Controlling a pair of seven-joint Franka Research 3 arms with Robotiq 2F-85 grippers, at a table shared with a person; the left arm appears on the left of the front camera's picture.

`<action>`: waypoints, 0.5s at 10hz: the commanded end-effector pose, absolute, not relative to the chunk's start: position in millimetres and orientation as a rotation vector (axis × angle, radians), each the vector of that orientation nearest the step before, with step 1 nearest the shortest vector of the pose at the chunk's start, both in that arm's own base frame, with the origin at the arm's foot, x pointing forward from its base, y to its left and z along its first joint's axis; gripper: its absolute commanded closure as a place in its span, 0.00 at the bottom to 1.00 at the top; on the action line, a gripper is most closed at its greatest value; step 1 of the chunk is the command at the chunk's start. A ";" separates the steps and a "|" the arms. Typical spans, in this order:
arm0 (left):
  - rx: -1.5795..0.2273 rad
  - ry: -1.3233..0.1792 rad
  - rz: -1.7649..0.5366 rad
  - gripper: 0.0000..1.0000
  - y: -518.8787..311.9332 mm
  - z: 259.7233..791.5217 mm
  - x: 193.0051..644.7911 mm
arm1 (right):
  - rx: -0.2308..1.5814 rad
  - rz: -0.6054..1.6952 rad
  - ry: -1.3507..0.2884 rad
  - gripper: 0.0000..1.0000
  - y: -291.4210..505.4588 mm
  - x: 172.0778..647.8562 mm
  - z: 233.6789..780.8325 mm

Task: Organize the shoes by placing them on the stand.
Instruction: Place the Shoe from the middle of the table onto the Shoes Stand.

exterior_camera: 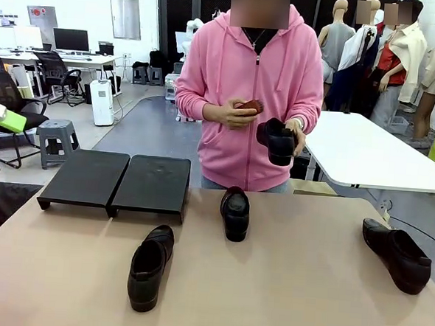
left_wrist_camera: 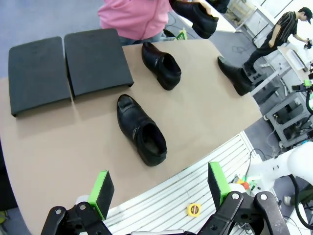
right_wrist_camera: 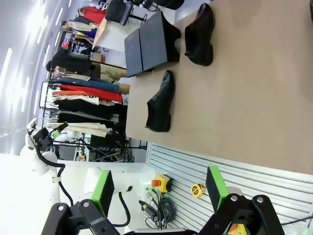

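1. The left gripper point(left_wrist_camera: 159, 188) and the right gripper point(right_wrist_camera: 160, 187) both hover at the table's near edge, jaws spread wide, nothing in them
2. The stand point(exterior_camera: 117, 180) sits bare at the far left. The nearest shoe point(exterior_camera: 150, 266) lies in front of it, a second shoe point(exterior_camera: 235, 212) lies off its right corner, a third shoe point(exterior_camera: 396, 254) is well apart to the right, and the person holds a fourth shoe point(exterior_camera: 278, 141)
3. I'd send the left arm to the nearest shoe, pinch across its collar, keep it level and set it well back on the stand
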State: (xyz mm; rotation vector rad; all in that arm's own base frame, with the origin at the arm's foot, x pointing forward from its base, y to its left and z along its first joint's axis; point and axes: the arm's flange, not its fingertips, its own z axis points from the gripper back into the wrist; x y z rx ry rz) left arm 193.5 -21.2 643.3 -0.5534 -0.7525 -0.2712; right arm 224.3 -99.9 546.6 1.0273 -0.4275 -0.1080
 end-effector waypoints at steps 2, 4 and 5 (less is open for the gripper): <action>-0.569 -0.759 -0.282 0.00 -20.6 642.4 194.6 | 1.040 -0.084 -0.448 0.00 -100.7 225.2 546.2; -0.569 -0.759 -0.282 0.00 -20.6 642.4 194.6 | 1.040 -0.084 -0.448 0.00 -100.7 225.2 546.2; -0.569 -0.759 -0.282 0.00 -20.6 642.4 194.6 | 1.040 -0.084 -0.448 0.00 -100.7 225.2 546.2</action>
